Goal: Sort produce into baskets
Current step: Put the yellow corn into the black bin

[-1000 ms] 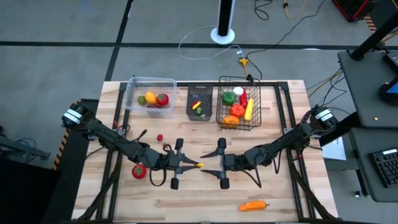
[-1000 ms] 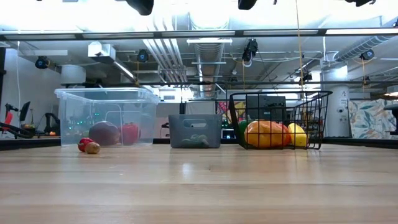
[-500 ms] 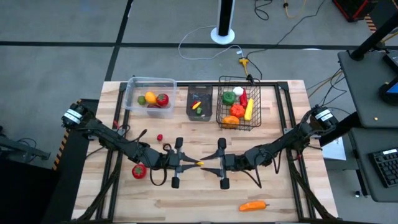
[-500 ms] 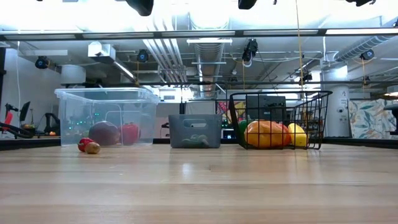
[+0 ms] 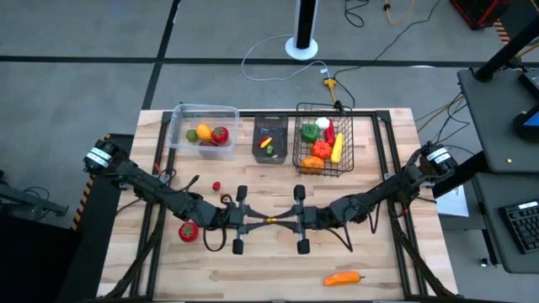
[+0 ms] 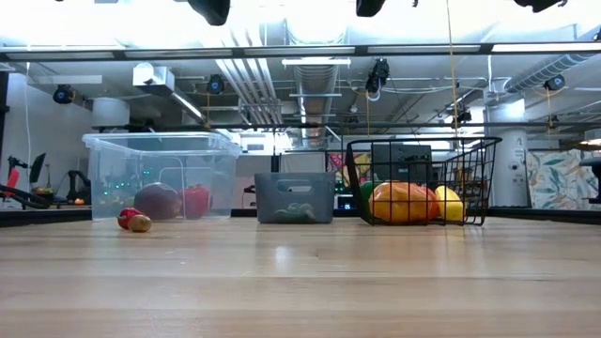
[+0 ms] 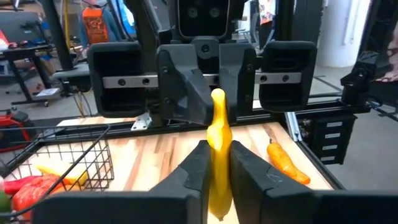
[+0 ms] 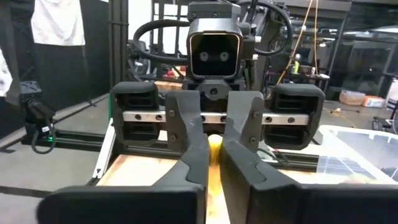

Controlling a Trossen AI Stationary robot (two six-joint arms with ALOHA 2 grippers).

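Observation:
A long yellow toy vegetable (image 5: 270,220) hangs level above the middle of the table between my two grippers, which face each other. My left gripper (image 5: 259,220) comes from the table's left and is shut on one end. My right gripper (image 5: 283,220) comes from the right and is shut on the other end. A clear tub (image 5: 203,126), a dark bin (image 5: 270,139) and a wire basket (image 5: 322,141), each with produce inside, stand in a row at the far edge. Both grippers are above the low view's top edge. My left gripper pinches the yellow piece between its two fingers (image 7: 193,171) at the end nearer the table's left (image 7: 217,177). The fingers are level and lie along it. The piece juts forward from them, clear of the table. My right gripper pinches the piece's other end (image 7: 217,99) between its two fingers (image 8: 193,155), level, from the table's right. The fingers lie along the piece. It spans the gap between both grippers, lifted clear.
A red pepper (image 5: 188,231) lies on the table under my left arm, and one small red piece lies farther back. An orange pepper (image 5: 343,278) lies near the front edge on the right. The near middle of the table is bare wood.
My right gripper has shut on the free end of the yellow piece, its fingers closing from wide apart. My left gripper has kept its hold, and the piece has stayed where it was.

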